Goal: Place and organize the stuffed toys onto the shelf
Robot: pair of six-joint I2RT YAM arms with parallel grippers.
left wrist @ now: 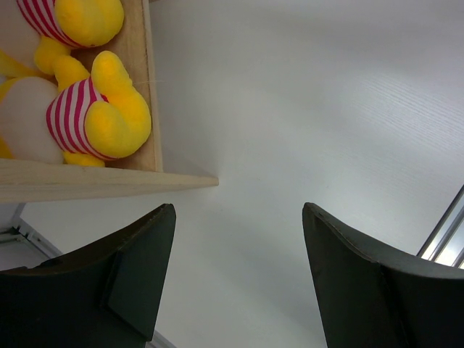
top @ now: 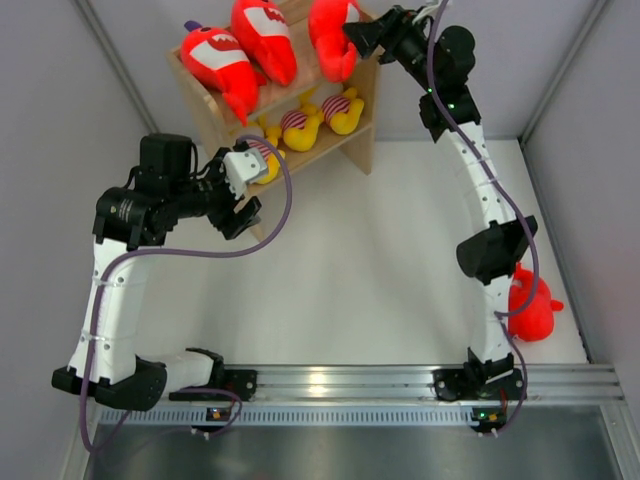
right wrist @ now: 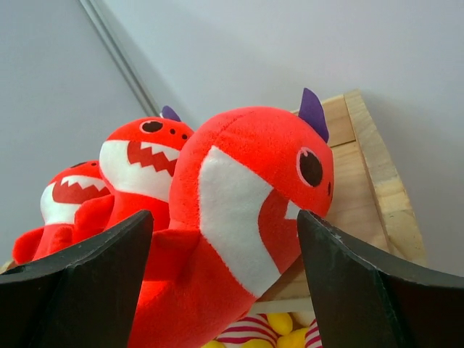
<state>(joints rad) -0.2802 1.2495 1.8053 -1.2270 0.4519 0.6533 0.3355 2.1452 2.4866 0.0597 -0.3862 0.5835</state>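
Three red sharks lie on the top of the wooden shelf (top: 363, 135): left (top: 215, 62), middle (top: 265, 35), right (top: 330, 38). My right gripper (top: 352, 40) (right wrist: 225, 214) is open at the right shark (right wrist: 239, 196), one finger on each side of its body, and the shark rests on the shelf top (right wrist: 370, 159). Three yellow striped plushes sit on the lower tier (top: 300, 125). A fourth red shark (top: 532, 305) lies on the table at the right, partly behind the right arm. My left gripper (top: 240, 212) (left wrist: 239, 206) hangs open and empty over the table by the shelf's front left corner.
In the left wrist view the shelf's side panel (left wrist: 94, 181) and two yellow plushes (left wrist: 109, 109) fill the upper left. Grey walls enclose the white table on three sides. A metal rail (top: 340, 380) with both arm bases runs along the near edge.
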